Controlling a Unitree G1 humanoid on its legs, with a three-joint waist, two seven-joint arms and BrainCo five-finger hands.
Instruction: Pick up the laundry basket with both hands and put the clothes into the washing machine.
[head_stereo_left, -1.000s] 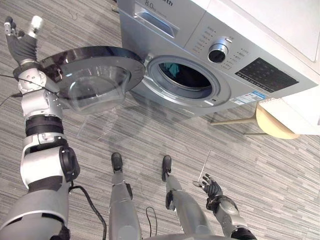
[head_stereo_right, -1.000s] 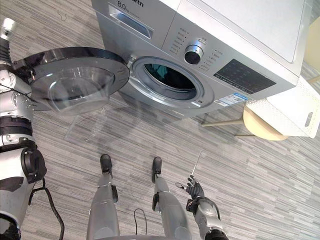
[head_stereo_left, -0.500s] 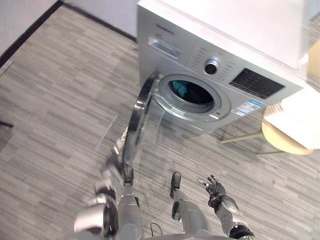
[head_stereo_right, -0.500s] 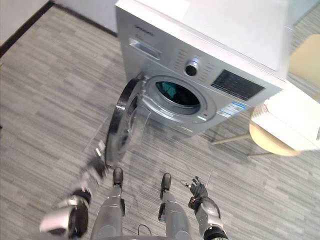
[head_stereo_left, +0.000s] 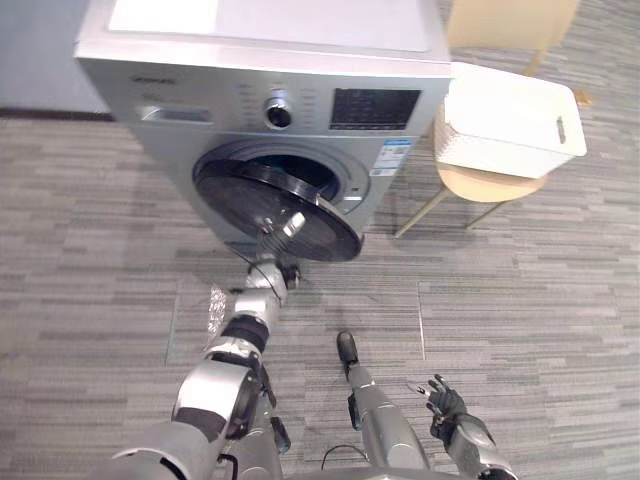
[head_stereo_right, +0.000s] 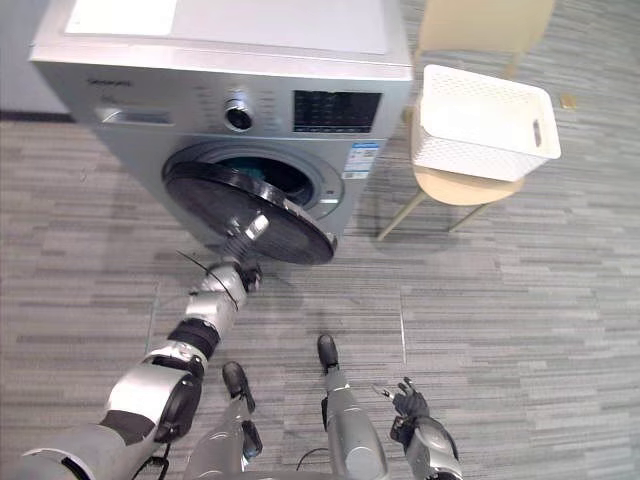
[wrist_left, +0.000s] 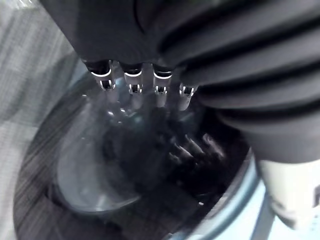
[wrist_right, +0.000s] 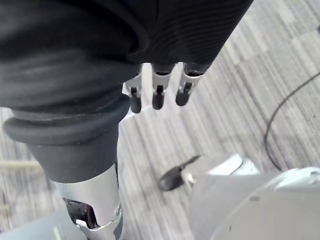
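- One white laundry basket (head_stereo_left: 505, 125) sits on the seat of a pale chair (head_stereo_left: 487, 186) just beside the washing machine (head_stereo_left: 200, 90), with neither hand on it.
- Some teal cloth (head_stereo_right: 260, 175) shows inside the drum, past the rim of the door (head_stereo_left: 245, 195).
- That round dark door stands partly swung across the opening, not latched.
- Flat against the door's outer face rests the left hand (head_stereo_left: 284, 226), its fingers straight and pressing, curled round nothing.
- Low by the robot's side hangs the right hand (head_stereo_left: 447, 402), fingers loosely spread and holding nothing, well apart from the basket.
- I judge the step in hand to be shutting the door. It wants a steady push with the flat fingers near the free edge, square to the face so the hand does not skid on the glass. The teal cloth should sit clear of the seal before the door is pressed home.
- Both eye views place the basket, the chair and the door's angle. The left wrist view adds the fingers (wrist_left: 131, 85) laid straight on the domed glass, which the eye views leave unclear. The right wrist view confirms slack fingers over grey plank floor (wrist_right: 250, 80).
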